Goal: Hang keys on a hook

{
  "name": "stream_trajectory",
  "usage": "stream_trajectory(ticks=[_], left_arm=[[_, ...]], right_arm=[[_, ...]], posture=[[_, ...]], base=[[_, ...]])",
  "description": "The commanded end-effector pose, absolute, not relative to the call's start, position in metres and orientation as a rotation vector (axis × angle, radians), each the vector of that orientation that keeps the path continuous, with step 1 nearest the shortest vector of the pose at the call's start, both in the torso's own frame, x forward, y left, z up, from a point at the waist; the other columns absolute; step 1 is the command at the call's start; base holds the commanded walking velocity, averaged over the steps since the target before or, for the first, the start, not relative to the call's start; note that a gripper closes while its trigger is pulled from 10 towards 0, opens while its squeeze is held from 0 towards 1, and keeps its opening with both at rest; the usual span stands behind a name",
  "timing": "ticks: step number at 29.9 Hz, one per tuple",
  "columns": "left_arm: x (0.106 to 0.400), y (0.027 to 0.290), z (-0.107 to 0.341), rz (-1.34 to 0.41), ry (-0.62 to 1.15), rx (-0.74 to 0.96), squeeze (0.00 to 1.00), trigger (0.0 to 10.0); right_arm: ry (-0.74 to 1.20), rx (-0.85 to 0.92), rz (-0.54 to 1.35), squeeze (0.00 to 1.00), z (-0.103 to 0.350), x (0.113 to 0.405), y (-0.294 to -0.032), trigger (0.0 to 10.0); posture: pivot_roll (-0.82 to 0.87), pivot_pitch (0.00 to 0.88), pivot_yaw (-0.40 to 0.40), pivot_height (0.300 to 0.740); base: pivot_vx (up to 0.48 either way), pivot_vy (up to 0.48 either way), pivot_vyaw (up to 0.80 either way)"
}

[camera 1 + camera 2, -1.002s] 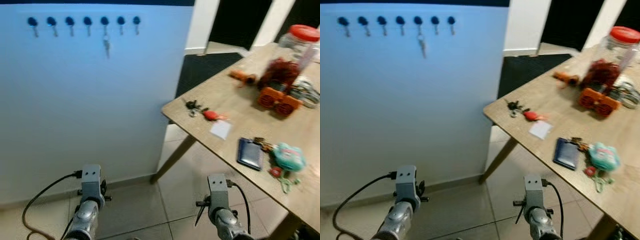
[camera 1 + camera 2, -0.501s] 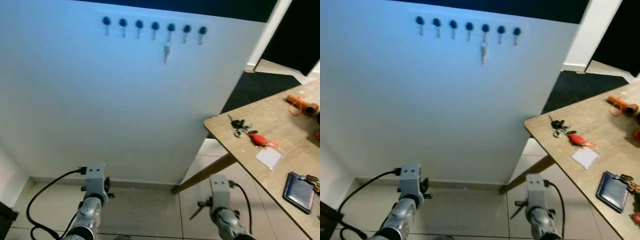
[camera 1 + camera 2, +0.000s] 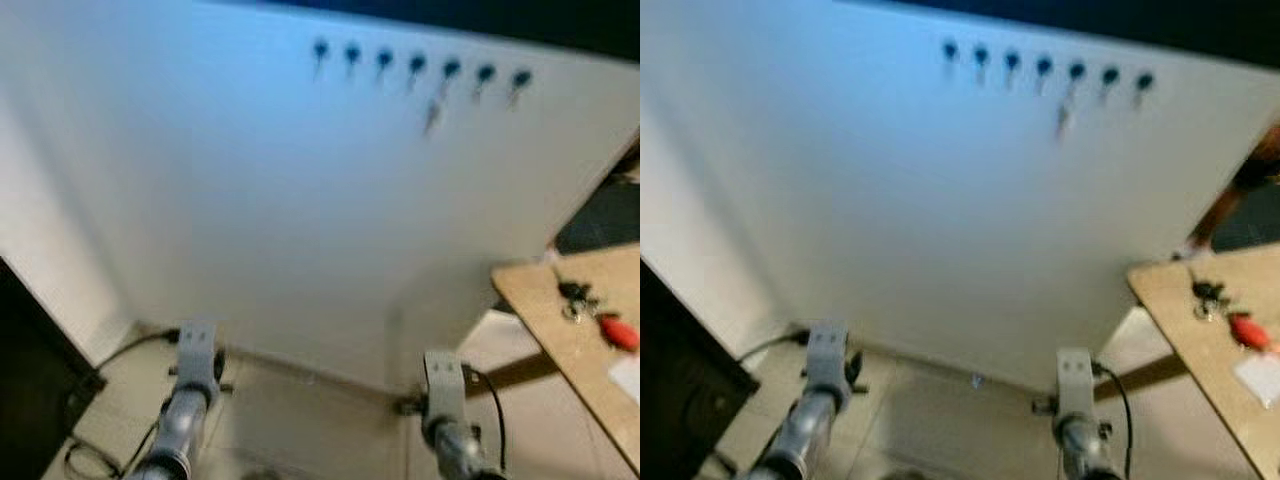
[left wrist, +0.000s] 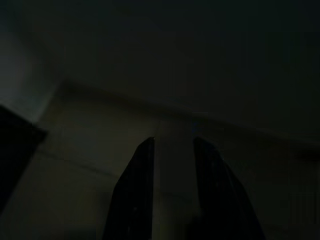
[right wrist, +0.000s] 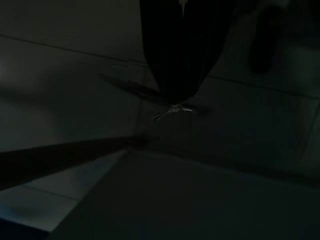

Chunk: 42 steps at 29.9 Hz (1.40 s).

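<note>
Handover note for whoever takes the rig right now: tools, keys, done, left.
Left tool: open, holding nothing, hanging low over the floor.
Right tool: looks shut, also low. There is a small glint at its tip, from the keys it holds.
Row of hooks high on the white wall. One key hangs from the third hook from the right.
Bunch of keys with a red tag lies on the table, to the robot's right.
Done: one key hung.
Left: hang the keys in the right tool on a free hook.
</note>
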State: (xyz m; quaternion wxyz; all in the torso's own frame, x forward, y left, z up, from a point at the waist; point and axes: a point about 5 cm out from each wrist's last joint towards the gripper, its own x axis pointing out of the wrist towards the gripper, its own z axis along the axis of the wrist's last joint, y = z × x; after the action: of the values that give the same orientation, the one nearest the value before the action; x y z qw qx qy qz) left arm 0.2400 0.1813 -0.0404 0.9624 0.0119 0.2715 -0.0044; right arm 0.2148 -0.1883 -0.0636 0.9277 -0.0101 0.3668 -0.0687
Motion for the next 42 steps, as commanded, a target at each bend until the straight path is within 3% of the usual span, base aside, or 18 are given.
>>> stream_trajectory(ticks=[1, 7, 23, 33, 42], left_arm=[[0.2429, 0.1764, -0.0388, -0.036, 0.543, 0.039, 0.00, 10.0], [0.2434, 0.1752, -0.0388, -0.046, 0.546, 0.035, 0.00, 10.0], [0.2424, 0.1738, -0.0391, -0.059, 0.542, 0.030, 0.00, 10.0], [0.2455, 0.1711, -0.0352, -0.105, 0.506, 0.071, 0.00, 10.0], [0.2449, 0.1672, -0.0355, -0.113, 0.501, 0.045, 0.00, 10.0]], right_arm=[[0.745, -0.019, -0.162, 0.00, -0.0626, 0.2148, -0.1934, 10.0], [0.743, -0.015, -0.172, 0.00, -0.0630, 0.2135, -0.1948, 10.0], [0.734, -0.004, -0.174, 0.00, -0.0621, 0.2150, -0.1935, 10.0], [0.735, -0.002, -0.178, 0.00, -0.0628, 0.2139, -0.1933, 10.0], [0.731, 0.000, -0.179, 0.00, -0.0628, 0.2137, -0.1923, 10.0]], posture=[[0.10, 0.014, -0.077, 0.740], [0.10, 0.013, -0.077, 0.740], [0.10, 0.017, -0.077, 0.740], [0.09, 0.020, -0.074, 0.740], [0.10, 0.022, -0.076, 0.740]], base=[[0.000, 0.000, 0.00], [0.000, 0.044, 0.00], [0.000, 0.367, 0.00], [0.000, 0.000, 0.00], [0.000, -0.415, 0.00]])
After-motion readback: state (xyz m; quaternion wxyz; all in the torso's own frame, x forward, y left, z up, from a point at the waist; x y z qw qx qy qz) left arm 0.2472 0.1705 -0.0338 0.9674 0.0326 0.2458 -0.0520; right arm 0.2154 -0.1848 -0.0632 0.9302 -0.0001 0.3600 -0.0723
